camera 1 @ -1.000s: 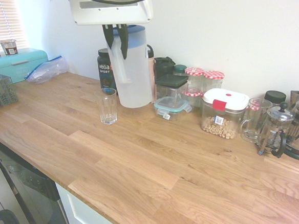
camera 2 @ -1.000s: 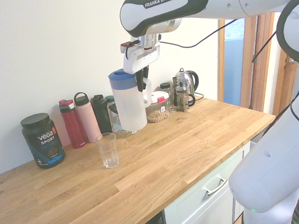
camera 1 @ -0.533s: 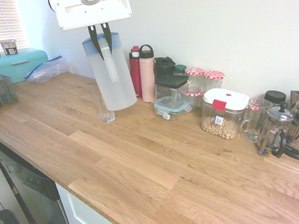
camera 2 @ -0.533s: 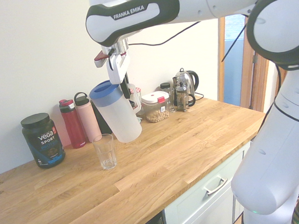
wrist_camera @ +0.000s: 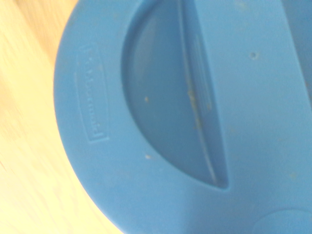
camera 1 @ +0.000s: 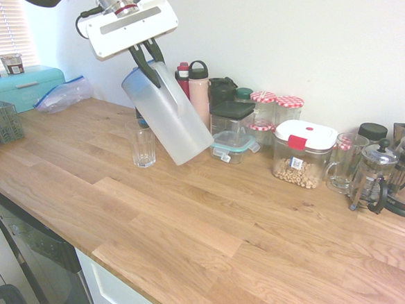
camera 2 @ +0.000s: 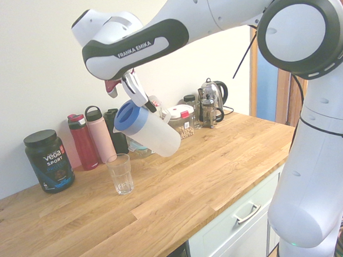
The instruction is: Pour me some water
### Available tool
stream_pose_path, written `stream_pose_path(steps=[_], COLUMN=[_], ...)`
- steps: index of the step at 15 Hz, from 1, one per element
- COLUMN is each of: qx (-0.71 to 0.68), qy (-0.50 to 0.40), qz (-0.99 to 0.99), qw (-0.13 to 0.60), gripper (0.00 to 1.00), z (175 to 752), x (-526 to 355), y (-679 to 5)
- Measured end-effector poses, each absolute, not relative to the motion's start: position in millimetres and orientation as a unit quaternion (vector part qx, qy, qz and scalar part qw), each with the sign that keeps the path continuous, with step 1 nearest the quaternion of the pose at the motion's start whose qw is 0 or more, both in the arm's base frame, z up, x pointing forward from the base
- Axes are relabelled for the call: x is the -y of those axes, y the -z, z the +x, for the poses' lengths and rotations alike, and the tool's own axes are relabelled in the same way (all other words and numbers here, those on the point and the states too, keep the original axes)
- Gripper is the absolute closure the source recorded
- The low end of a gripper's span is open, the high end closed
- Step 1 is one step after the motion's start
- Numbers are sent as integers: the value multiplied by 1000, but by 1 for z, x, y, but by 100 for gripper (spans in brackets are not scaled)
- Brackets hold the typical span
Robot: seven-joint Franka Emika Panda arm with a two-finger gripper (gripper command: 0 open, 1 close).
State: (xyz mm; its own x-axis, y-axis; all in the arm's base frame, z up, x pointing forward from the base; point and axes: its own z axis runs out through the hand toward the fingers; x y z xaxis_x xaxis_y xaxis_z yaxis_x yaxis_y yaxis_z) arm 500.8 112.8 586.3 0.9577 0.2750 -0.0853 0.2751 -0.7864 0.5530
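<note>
1. First exterior view: the gripper (camera 1: 149,56) was clamped on the side handle of the frosted-white jug (camera 1: 169,116), which hung clear of the wooden counter (camera 1: 193,222), tilted with its blue-lidded top toward the empty drinking glass (camera 1: 144,148). The glass stood upright on the counter just beside and below the jug's top; nothing could be seen in it. The water inside the jug could not be made out through the frosted wall.
2. Along the wall behind stood a pink bottle (camera 1: 199,89) with a dark loop cap, a clear box with a dark lid (camera 1: 232,122), several jars with red checked lids (camera 1: 276,112), and a clear container with a white lid and red clasp (camera 1: 303,152) holding pale round pieces at its bottom. A glass mug (camera 1: 346,161) and a French press (camera 1: 374,175) stood further along.
3. Second exterior view: the jug (camera 2: 151,130) leaned with its blue lid (camera 2: 126,117) above the glass (camera 2: 121,173), not touching it. A dark tub labelled "vega sport" (camera 2: 49,160), a red bottle (camera 2: 83,142) and the pink bottle (camera 2: 100,134) lined the wall.
4. Wrist view: the blue lid (wrist_camera: 195,117) filled nearly the whole picture, blurred, with pale wood at one edge.
</note>
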Motion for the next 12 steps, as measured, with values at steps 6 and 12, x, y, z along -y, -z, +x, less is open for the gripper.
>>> stream_pose_path(steps=[6, 12], qx=[-187, -208], qy=[16, 31], qz=[910, 877], qw=[371, 433], gripper=[100, 100], z=[516, 529], x=[-148, -177], y=[-558, -524])
